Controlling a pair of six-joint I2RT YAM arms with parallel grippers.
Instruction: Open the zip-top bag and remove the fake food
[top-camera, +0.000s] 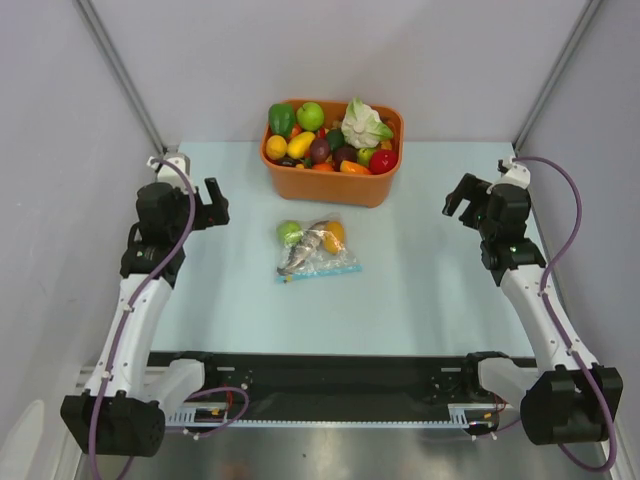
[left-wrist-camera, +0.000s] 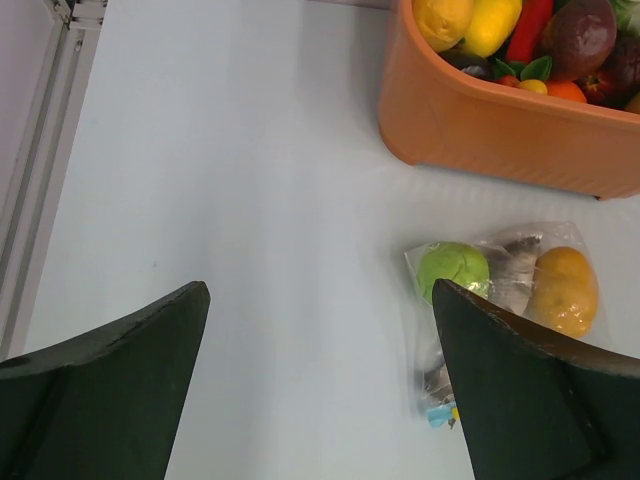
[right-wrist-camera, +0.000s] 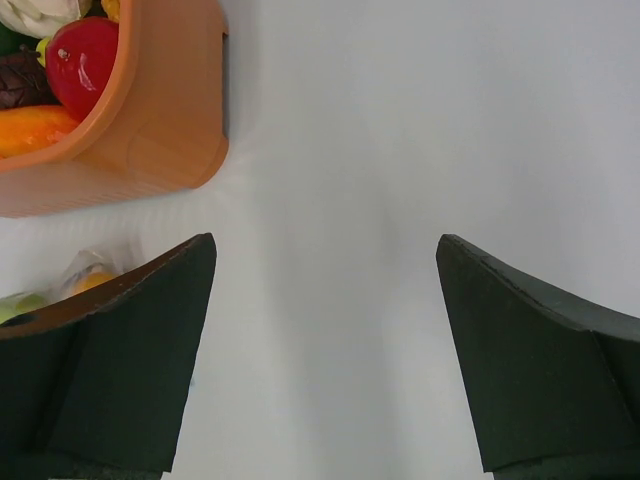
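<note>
The clear zip-top bag (top-camera: 316, 251) lies flat mid-table in front of the orange tub, its light-blue zip strip at the near edge. Inside it are a lime-green fruit (top-camera: 289, 232), an orange-yellow fruit (top-camera: 334, 236) and a grey fish (top-camera: 300, 253). The left wrist view shows the bag (left-wrist-camera: 500, 300) with the green fruit (left-wrist-camera: 452, 268) and the orange-yellow fruit (left-wrist-camera: 564, 288). My left gripper (top-camera: 212, 203) is open and empty, left of the bag and above the table. My right gripper (top-camera: 460, 195) is open and empty, far right of the bag.
An orange tub (top-camera: 333, 179) full of toy fruit and a white-and-green cauliflower (top-camera: 364, 124) stands at the back centre, just behind the bag; it also shows in the left wrist view (left-wrist-camera: 500, 130) and the right wrist view (right-wrist-camera: 150, 150). Frame posts and grey walls flank the table.
</note>
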